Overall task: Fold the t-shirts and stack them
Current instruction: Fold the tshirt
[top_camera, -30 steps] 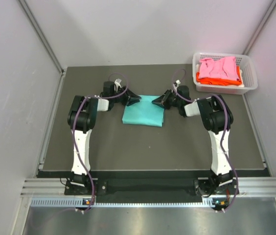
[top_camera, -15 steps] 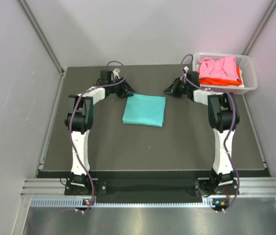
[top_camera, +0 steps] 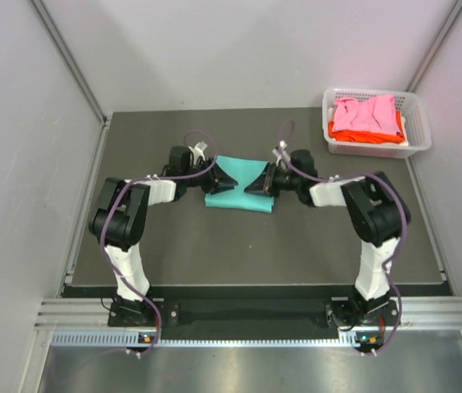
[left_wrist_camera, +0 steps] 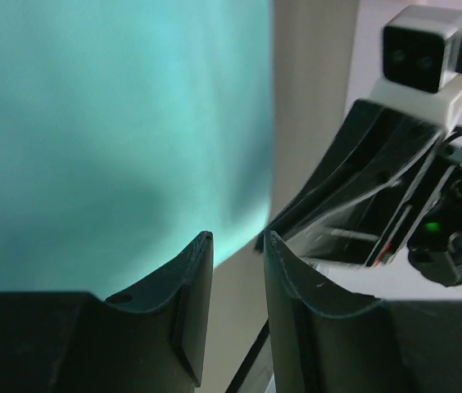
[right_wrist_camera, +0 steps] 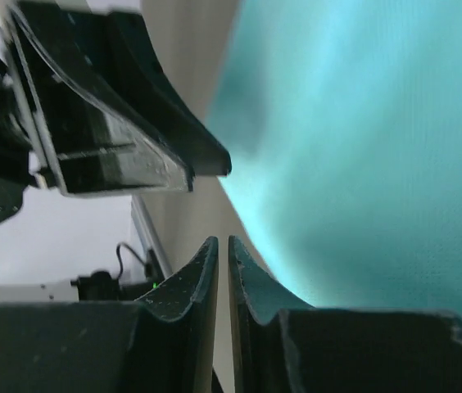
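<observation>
The teal t-shirt [top_camera: 241, 195] lies folded into a flat rectangle at the middle of the table. My left gripper [top_camera: 229, 182] and right gripper [top_camera: 250, 187] point at each other over its middle, tips a short way apart. In the left wrist view the left gripper [left_wrist_camera: 237, 237] is slightly open and empty, with the teal cloth [left_wrist_camera: 116, 123] beneath it. In the right wrist view the right gripper [right_wrist_camera: 223, 240] is shut and empty beside the teal cloth [right_wrist_camera: 362, 147]. The pink t-shirt [top_camera: 366, 113] lies on the orange t-shirt [top_camera: 339, 131] in the basket.
The white lattice basket [top_camera: 419, 135] stands at the table's back right corner. The dark table [top_camera: 215, 246] is walled in by pale panels at the left, back and right. Both arms stretch low across the table's middle.
Both grippers swung from the teal shirt's far corners out towards the back of the table, then came in over the shirt towards each other. The shirt lies as before.
</observation>
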{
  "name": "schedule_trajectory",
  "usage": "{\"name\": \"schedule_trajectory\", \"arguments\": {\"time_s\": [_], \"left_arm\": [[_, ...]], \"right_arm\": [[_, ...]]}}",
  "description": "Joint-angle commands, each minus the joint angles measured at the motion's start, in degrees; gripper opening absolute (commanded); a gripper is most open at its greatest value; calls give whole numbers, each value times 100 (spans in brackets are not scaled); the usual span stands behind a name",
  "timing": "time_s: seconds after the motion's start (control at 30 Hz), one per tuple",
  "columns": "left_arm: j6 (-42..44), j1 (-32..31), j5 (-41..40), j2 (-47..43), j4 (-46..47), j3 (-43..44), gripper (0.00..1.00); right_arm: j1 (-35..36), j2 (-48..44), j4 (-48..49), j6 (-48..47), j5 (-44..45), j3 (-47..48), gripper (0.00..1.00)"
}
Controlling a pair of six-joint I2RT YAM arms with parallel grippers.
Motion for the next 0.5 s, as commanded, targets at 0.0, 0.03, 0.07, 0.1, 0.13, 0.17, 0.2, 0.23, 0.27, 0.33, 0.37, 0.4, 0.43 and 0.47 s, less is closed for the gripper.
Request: {"name": "schedule_trajectory", "arguments": {"time_s": [0.0, 0.03, 0.07, 0.1, 0.13, 0.17, 0.2, 0.23, 0.27, 0.33, 0.37, 0.4, 0.43, 0.47], "left_arm": [[-313, 22, 134, 349, 1095, -373, 36], [-208, 39, 56, 394, 983, -426, 36], [46, 48, 20, 490, 894, -435, 36], [188, 57, -15, 543, 798, -444, 36], [328, 109, -50, 587, 675, -444, 36], [556, 162, -120, 631, 395, -453, 36], [619, 206, -130, 632, 349, -488, 36], [672, 319, -112, 614, 340, -592, 36], [786, 373, -130, 492, 227, -646, 36], [935, 469, -130, 299, -37, -707, 36], [1136, 479, -182, 28, -177, -708, 36], [1243, 479, -217, -105, -527, -699, 37], [1339, 479, -244, -237, -696, -681, 37], [1523, 479, -261, -456, -897, -655, 37]], "right_arm": [[252, 661, 1613, 846, -599, -378, 10], [235, 898, 1727, 865, -653, -431, 9], [183, 1004, 1937, 874, -784, -519, 9], [130, 1101, 2018, 882, -811, -598, 9], [60, 1172, 2079, 865, -820, -686, 9], [-106, 1233, 2271, 856, -829, -913, 9], [-204, 1225, 2369, 865, -864, -1028, 9], [-300, 1164, 2405, 847, -890, -1125, 9], [-493, 1094, 2396, 734, -925, -1222, 9], [-678, 736, 2116, 549, -1013, -1459, 9], [-853, 576, 1976, 313, -1013, -1530, 9], [-933, 409, 1531, 163, -1014, -1635, 9], [-995, 86, 1291, 22, -1031, -1662, 9], [-1091, -83, 967, -336, -1022, -1636, 9]]}}
